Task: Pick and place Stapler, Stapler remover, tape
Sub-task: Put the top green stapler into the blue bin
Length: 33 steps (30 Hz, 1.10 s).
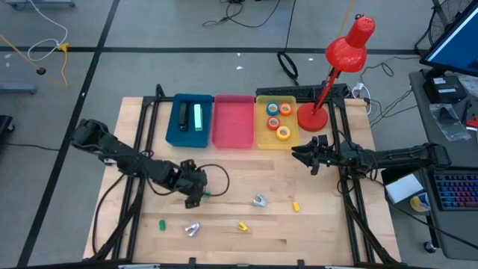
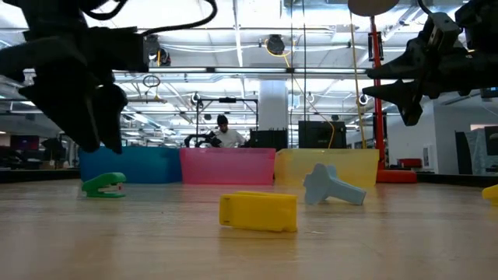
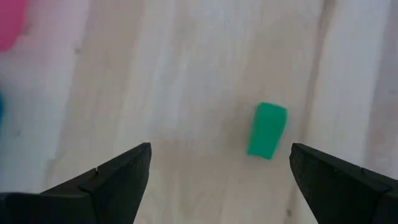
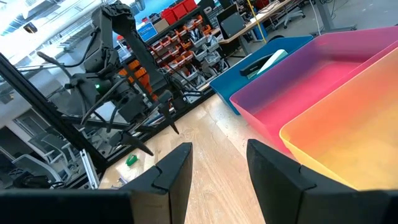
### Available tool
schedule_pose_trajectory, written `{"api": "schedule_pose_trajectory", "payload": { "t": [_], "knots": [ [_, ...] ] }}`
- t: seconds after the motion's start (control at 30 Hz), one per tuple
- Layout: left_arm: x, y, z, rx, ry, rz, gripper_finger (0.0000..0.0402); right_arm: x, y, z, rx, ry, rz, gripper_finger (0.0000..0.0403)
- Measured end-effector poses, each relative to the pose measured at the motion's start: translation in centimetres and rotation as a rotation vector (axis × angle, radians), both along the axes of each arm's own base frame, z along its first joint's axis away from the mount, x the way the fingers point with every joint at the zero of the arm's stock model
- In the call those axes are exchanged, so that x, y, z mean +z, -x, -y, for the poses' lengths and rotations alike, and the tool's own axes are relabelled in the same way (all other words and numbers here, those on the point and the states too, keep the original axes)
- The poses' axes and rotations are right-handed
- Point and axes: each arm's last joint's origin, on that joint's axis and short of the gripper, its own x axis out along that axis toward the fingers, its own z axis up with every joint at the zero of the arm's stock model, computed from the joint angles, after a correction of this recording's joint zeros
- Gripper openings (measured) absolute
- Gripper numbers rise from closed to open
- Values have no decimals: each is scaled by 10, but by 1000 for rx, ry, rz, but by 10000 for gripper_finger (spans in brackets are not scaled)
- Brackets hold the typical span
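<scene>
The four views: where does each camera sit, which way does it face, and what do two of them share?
High: overhead, straight down on the table; both arms show.
Low: table height, facing the bins; both end effectors hang above.
Left wrist: looks down past the open left end effector at a green stapler remover.
Right wrist: faces the bins past the right end effector.
Shared: the pink bin shows in high, low and right wrist.

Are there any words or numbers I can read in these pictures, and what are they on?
None can be read.
The blue sign on the shelves behind the table: too blurred to read.
The blue monitor screen beside the table: too small to read.
The bins, staple removers and tape rolls show no lettering.
</scene>
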Motion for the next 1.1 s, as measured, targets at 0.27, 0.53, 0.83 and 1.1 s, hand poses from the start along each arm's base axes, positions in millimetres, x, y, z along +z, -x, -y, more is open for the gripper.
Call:
{"api": "schedule_pose_trajectory", "payload": {
  "t": [0.27,0.53,0.83,1.1],
  "knots": [
    [5,-11,3,-46,90,103,379,0,0,0,0,0,0,144],
    [5,-11,5,-55,109,95,379,0,0,0,0,0,-1,144],
    [5,-11,4,-12,85,109,379,0,0,0,0,3,-1,144],
    [-29,-22,10,-19,71,5,379,0,0,0,0,20,-4,144]
  ]
}}
